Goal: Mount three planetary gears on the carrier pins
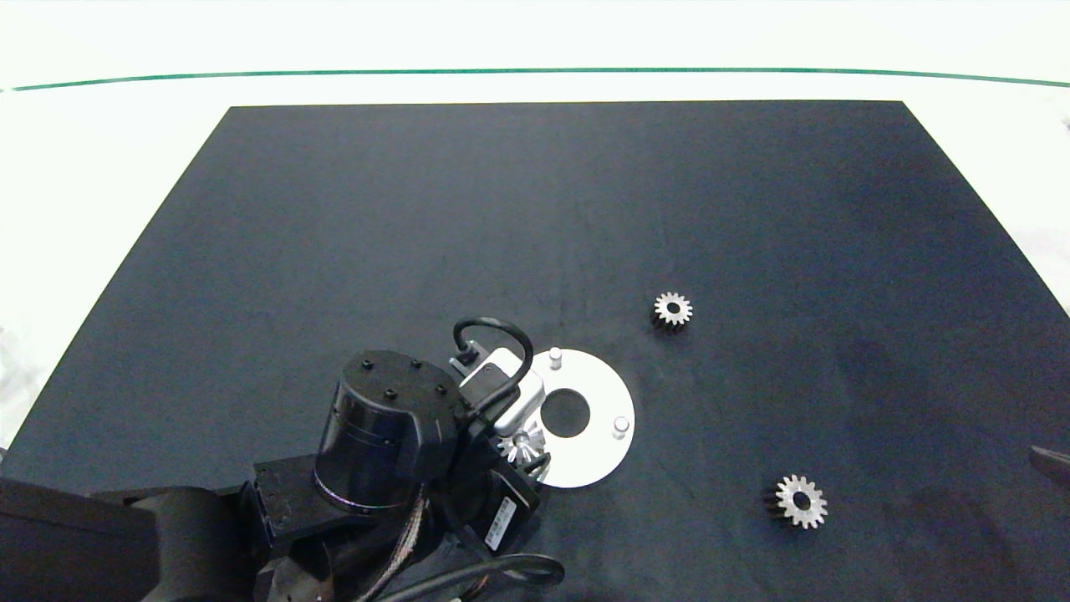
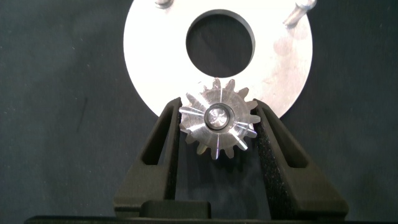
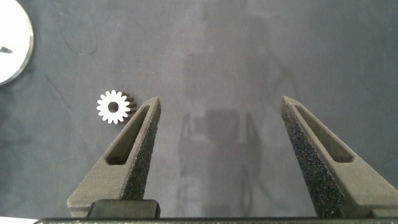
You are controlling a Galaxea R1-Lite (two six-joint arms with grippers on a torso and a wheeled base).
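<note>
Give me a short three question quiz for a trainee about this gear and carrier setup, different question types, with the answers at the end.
1. True or false: the left gripper holds a silvery metal spur gear over the flat white ring-shaped carrier disc.
2. How many silvery gears lie loose on the dark mat?
3. Multiple choice: the right gripper is A) shut on a gear, B) open over bare mat beside a gear, C) touching the disc.

Key
1. True.
2. Two: the farther gear and the nearer gear.
3. B.
</note>
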